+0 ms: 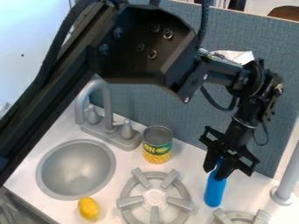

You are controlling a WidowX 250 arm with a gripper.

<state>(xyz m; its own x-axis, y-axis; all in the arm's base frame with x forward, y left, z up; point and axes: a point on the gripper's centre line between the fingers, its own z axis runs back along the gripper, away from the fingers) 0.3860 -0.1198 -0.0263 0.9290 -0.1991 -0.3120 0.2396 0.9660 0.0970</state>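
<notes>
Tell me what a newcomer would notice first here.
First, the black robot arm slanting in from the upper left. Its gripper, at right, holds a bright blue object over the white counter. Next, the yellow lemon just below the sink, and the corn can between faucet and gripper.

Blk arm (143,48) in from upper L, wrist (251,94) bent, hand (218,169) pointing down, closed.

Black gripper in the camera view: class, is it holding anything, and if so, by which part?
The gripper holds the blue object by its upper end; the rounded lower end is below the fingers.
</notes>
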